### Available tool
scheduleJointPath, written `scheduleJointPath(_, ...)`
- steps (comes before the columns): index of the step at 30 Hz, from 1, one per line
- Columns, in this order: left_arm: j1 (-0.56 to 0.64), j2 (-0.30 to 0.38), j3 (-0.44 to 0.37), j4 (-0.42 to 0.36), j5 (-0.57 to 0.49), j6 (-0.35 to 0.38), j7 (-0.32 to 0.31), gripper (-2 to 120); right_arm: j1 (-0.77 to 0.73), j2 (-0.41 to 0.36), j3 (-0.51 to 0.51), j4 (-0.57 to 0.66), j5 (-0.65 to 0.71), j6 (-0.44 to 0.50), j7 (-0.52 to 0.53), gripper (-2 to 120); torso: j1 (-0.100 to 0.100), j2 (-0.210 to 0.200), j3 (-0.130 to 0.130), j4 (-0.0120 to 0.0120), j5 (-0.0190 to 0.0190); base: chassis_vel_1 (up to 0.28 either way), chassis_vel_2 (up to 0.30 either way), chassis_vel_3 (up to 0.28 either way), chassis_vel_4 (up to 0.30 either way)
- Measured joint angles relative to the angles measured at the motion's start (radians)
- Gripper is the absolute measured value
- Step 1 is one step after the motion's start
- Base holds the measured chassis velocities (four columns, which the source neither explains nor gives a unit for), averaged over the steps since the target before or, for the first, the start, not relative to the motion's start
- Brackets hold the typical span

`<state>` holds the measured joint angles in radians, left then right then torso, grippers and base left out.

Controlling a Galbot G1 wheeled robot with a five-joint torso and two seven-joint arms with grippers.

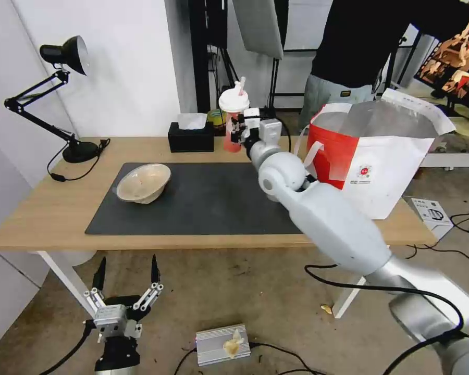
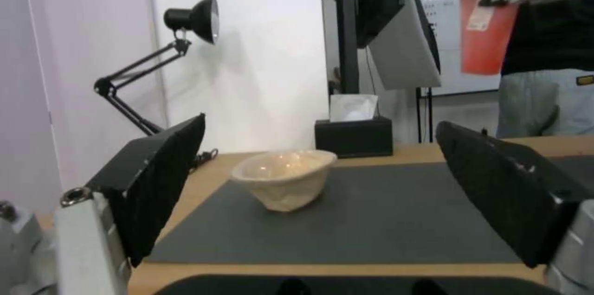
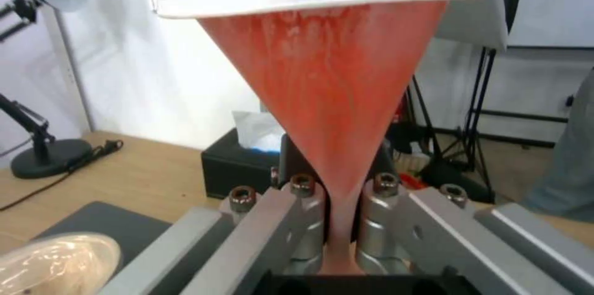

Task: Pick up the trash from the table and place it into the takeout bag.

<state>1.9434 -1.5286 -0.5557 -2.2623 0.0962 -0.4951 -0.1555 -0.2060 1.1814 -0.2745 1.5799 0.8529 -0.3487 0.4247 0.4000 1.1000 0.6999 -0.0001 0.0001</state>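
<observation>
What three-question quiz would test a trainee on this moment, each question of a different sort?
1. True or false: the right tool is shut on the red cup.
2. Which thing lies tilted on the mat? A) the beige bowl B) the tissue box C) the lamp
3. Fill in: the left tool is held open in front of the ____ edge, fingers forward.

Key
1. True: the right wrist view shows the cup pinched flat between the fingers.
2. A
3. table
</observation>
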Motion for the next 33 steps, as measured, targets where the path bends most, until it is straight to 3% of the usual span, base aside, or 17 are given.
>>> scheduleJointPath(10, 0.023, 0.133, -0.045, -0.026, -0.063, 0.003, 0.022, 100, 0.028, -0.117, 0.031, 0.133, 0.083, -0.064, 0.010, 2, 0.000, 0.000, 0.000, 0.0001, -0.0001, 0.000, 0.000, 0.000, 0.000)
scheduleJointPath(21, 0.014, 0.168, -0.039, -0.010, -0.080, 0.002, 0.031, 100, 0.047, -0.249, 0.078, 0.230, 0.141, -0.166, 0.032, 2, 0.000, 0.000, 0.000, 0.0000, 0.0000, 0.000, 0.000, 0.000, 0.000)
scheduleJointPath(33, -0.019, 0.203, -0.026, 0.001, -0.108, 0.007, 0.033, 100, 0.064, -0.368, 0.112, 0.275, 0.184, -0.183, 0.054, 2, 0.000, 0.000, 0.000, -0.0001, 0.0000, 0.000, 0.000, 0.000, 0.000)
